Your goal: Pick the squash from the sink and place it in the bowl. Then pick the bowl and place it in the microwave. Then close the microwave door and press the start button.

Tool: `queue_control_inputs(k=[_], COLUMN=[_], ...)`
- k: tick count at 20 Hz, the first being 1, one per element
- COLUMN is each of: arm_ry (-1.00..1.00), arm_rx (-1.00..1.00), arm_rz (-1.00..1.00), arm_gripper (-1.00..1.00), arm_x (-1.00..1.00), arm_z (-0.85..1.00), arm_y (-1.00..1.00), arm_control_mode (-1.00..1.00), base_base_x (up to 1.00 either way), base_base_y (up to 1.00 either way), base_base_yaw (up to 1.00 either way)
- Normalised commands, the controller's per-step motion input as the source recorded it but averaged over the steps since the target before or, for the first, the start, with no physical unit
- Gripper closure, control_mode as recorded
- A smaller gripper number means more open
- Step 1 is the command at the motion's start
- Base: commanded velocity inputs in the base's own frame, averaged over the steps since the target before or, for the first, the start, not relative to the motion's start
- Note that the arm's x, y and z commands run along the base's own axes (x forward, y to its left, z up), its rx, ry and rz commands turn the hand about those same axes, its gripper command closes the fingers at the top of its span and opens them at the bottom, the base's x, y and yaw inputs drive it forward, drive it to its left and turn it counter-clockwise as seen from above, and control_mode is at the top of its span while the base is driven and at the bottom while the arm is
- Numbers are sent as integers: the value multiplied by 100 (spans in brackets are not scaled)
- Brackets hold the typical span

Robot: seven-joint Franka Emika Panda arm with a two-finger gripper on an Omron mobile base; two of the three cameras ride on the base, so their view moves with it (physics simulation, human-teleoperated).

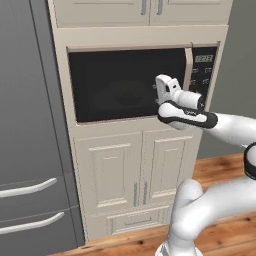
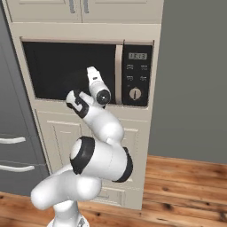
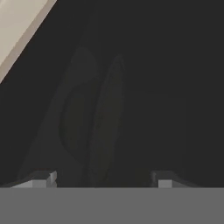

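Microwave door (image 1: 127, 84) shut, dark glass across the upper middle of both base views. Behind the glass, a dim rounded shape at centre of the left base view, faint and hard to make out; could be the bowl (image 1: 125, 92), cannot confirm. In the hand view the same dim ovals show through the glass, too murky to name. Squash cannot be picked out anywhere.

Gripper (image 1: 159, 89) sits close in front of the glass, right of centre in the left base view, just left of the curved metallic handle (image 1: 188, 67). Whether it touches the glass cannot be told. In the hand view two finger tips (image 3: 43, 179) stand well apart at the bottom corners with nothing between them: jaws spread, holding nothing.

Control panel (image 2: 137, 73) at the right of the door: small display on top, digits too blurred to read; button rows and a round dial (image 2: 135, 93) below, labels illegible.

Cabinet doors (image 1: 137, 170) below the microwave (image 2: 88, 71), grey fridge front (image 1: 25, 125) at frame left, wood floor (image 2: 186, 186) open at lower right.
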Motion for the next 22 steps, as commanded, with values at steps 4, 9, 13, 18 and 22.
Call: queue_control_inputs(k=[4,9,13,18,22], arm_ry=[8,15,9,1,0], arm_rx=[0,0,0,0,7], arm_rz=[0,-2,-1,0,-1], arm_gripper=[-100,-100,-100,-100,-100], arm_x=[0,-10,-92,-92,-77], arm_z=[56,57,75,11,5], arm_y=[0,-2,-7,-41,-77], arm_control_mode=[-100,-100,-100,-100,-100], base_base_x=[0,0,0,0,0], base_base_y=[0,0,0,0,0], base_base_yaw=[0,0,0,0,0])
